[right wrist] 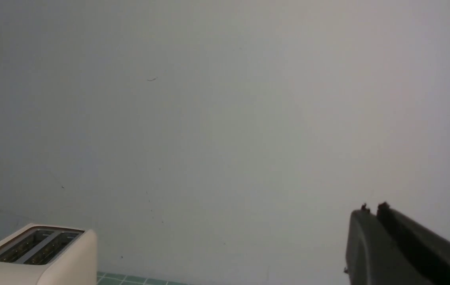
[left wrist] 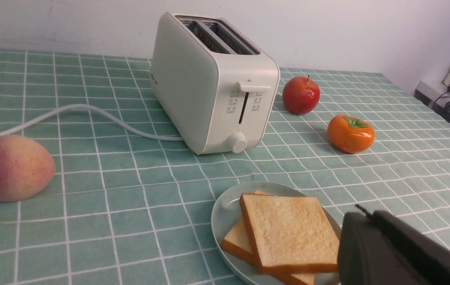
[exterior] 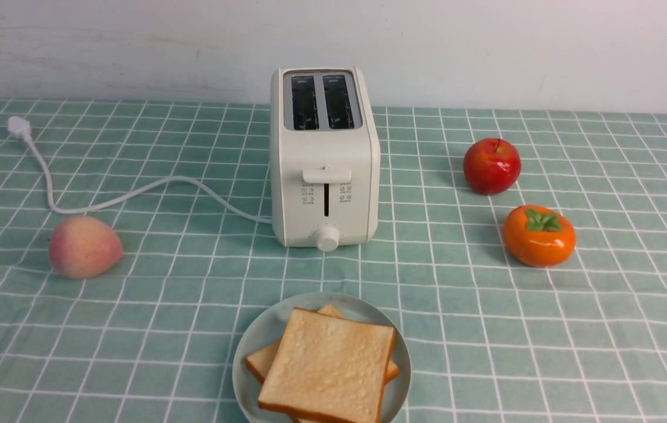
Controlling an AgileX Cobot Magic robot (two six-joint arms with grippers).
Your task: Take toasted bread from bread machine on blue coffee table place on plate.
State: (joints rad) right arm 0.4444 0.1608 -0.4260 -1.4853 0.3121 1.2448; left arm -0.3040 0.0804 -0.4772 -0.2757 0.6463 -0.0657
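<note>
At the left of our bench (exterior: 157, 317), the peach (exterior: 85, 247) sits below the cord, whose plug (exterior: 19, 127) lies loose. Our left end effector (left wrist: 361, 215) is drawn together with no visible gap, holding nothing; that fits an arm with no slice left to carry.

In the middle, the toaster (exterior: 326, 153) stands upright, slots up and lever side facing us, which we judge makes lifting straight out easiest. Both slots look empty. In front of it, apart, is the plate (exterior: 246, 385), with the toasted bread on it: the upper slice (exterior: 330, 364) lies flat, turned askew across the lower slice (exterior: 263, 359), whose corners poke out. We take that stacking as a way to fit both on one plate, probably finishing the task.

Farther right, the apple (exterior: 492, 166) and the persimmon (exterior: 539, 235) rest well apart from the plate, likely as bystanders. Our right end effector (right wrist: 373, 213) is narrow, its tips close together, and grips nothing we can see.
</note>
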